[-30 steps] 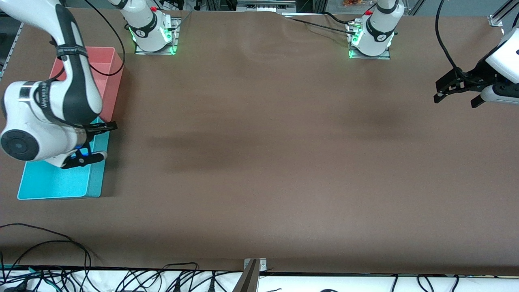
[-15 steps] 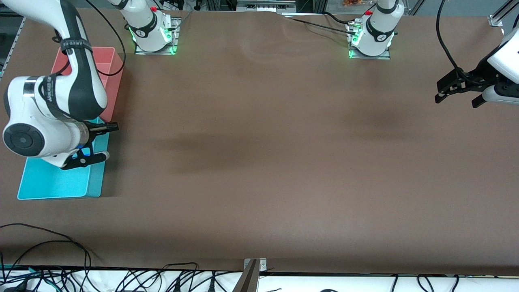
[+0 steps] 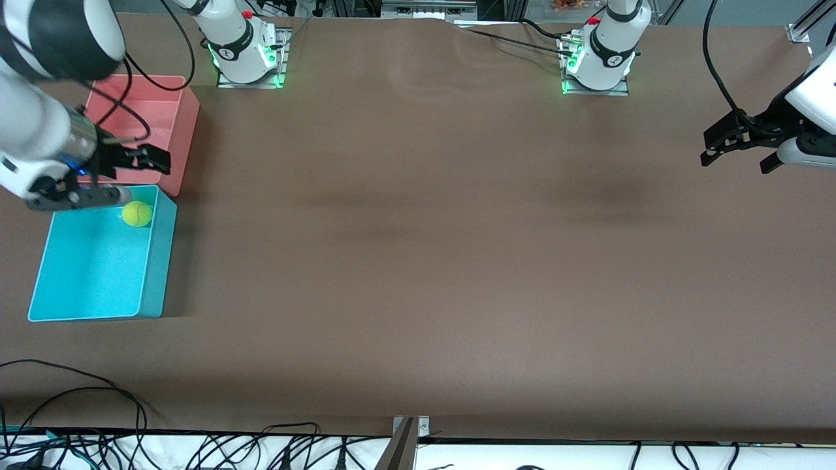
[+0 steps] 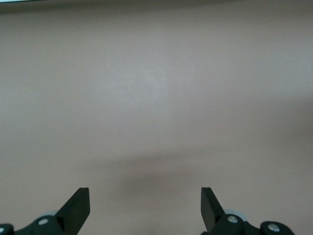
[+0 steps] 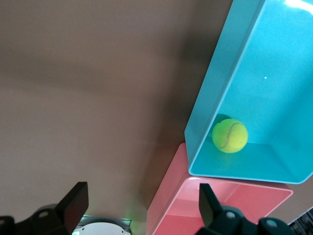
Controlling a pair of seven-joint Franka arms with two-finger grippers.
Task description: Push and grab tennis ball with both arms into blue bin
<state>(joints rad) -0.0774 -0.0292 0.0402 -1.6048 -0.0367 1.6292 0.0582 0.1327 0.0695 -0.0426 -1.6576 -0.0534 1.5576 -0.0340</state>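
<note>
Yellow-green, the tennis ball (image 3: 137, 213) lay inside the blue bin (image 3: 153, 287) beside the pink bin (image 3: 185, 130), the right gripper (image 3: 124, 175) above them spread wide and empty, while the left gripper (image 3: 738, 148) waited over the table (image 3: 457, 261), open and empty.

The left gripper (image 4: 145, 208) hangs with its two black fingers (image 4: 78, 208) spread wide over bare brown table (image 4: 156, 98).

right end effector (image 3: 134, 176) risen, tennis ball (image 3: 137, 213) uncovered
</note>
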